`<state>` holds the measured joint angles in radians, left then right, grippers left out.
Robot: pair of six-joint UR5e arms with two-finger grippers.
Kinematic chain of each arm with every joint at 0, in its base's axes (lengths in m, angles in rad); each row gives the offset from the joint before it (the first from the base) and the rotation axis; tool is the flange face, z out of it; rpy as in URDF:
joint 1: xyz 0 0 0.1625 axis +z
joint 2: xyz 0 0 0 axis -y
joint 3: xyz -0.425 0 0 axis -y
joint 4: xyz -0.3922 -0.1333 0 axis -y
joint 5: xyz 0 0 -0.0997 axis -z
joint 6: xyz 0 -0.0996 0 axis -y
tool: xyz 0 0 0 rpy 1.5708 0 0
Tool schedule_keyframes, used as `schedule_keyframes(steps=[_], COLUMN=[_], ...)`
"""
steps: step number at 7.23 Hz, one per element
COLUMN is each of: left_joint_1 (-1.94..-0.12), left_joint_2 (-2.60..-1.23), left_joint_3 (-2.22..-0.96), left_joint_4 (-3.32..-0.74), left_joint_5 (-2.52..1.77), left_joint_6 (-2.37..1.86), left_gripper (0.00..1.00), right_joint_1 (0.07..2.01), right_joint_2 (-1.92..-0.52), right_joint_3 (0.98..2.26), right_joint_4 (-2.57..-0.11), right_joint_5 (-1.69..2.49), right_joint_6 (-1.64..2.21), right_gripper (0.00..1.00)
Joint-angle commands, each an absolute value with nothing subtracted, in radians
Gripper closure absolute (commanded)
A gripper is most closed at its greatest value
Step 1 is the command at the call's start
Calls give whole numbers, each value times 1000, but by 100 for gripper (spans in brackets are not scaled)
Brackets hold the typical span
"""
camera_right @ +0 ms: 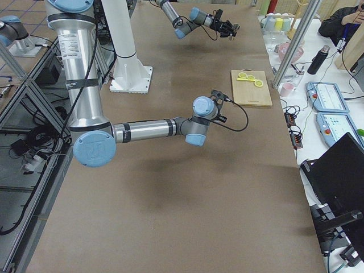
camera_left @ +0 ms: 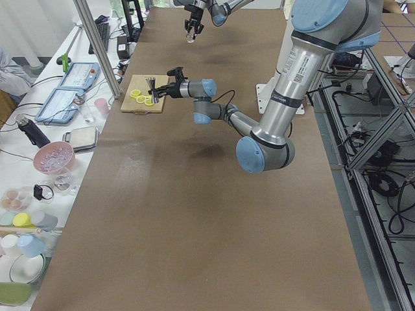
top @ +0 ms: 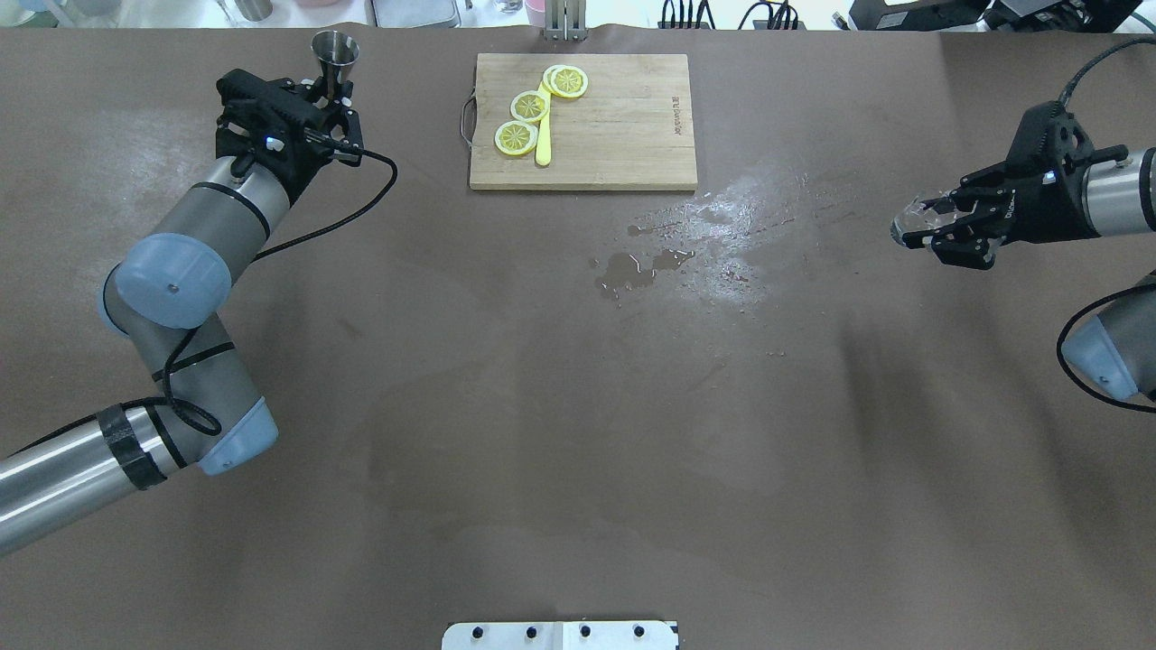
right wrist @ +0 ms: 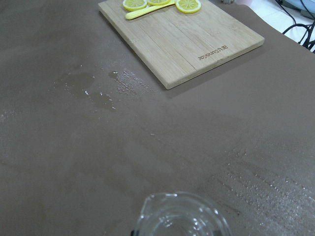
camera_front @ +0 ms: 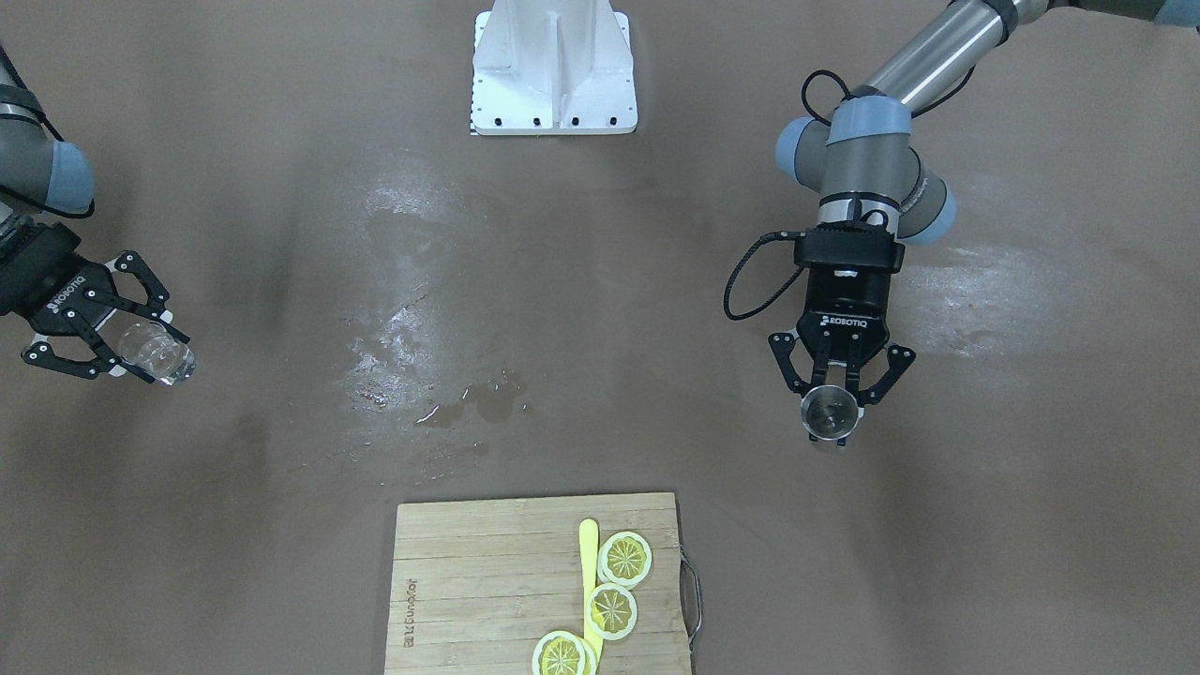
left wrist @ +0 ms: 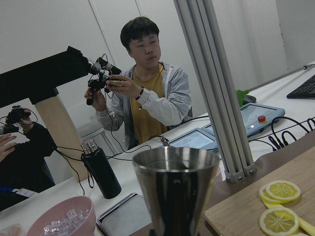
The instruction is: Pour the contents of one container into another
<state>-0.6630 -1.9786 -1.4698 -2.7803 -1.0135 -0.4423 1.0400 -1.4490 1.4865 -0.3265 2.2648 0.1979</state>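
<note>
steel jigger (camera_front: 831, 413): upright, held aloft | clear glass (camera_front: 161, 356): held aloft

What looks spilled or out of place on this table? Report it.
A small puddle lies on the table near the cutting board, with a wet sheen beside it. It looks spilled: the left gripper holding the metal jigger and the right gripper holding the clear glass are both far off to either side.

The word ROBOTIQ is in white letters on the black body of the left tool (camera_front: 834, 401). The same word is on the right tool (camera_front: 155, 354). The wooden cutting board (camera_front: 487, 581) has a short word burned in near one edge.
</note>
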Motion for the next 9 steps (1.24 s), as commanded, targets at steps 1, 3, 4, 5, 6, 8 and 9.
schedule_keyframes(steps=[1,3,4,5,6,8,9], left_joint_1=[-684,-757,-787,-788,-788,-764,-720], left_joint_2=[-1889,-1815,-1749,-1688,-1625,-1541,-1505], left_joint_3=[-1471,-1479,-1512,-1538,-1537,-1539,-1557], left_joint_4=[-2885,-2957,-2956,-2956,-2989,-3017,-3017], left_joint_5=[-1015,-1101,-1141,-1134,-1106,-972,-909], left_joint_6=[-494,-579,-638,-690,-725,-808,-893], left_gripper=[100,100,100,100,100,100,100], right_joint_1=[1002,896,876,870,870,864,862], right_joint_2=[-1444,-1440,-1439,-1434,-1436,-1436,-1436], right_joint_3=[1410,1394,1390,1390,1391,1382,1367], right_joint_4=[-233,-235,-244,-248,-252,-255,-255], right_joint_5=[2272,2264,2272,2276,2278,2276,2270], right_joint_6=[192,167,161,157,150,129,124], right_gripper=[100,100,100,100,100,100,100])
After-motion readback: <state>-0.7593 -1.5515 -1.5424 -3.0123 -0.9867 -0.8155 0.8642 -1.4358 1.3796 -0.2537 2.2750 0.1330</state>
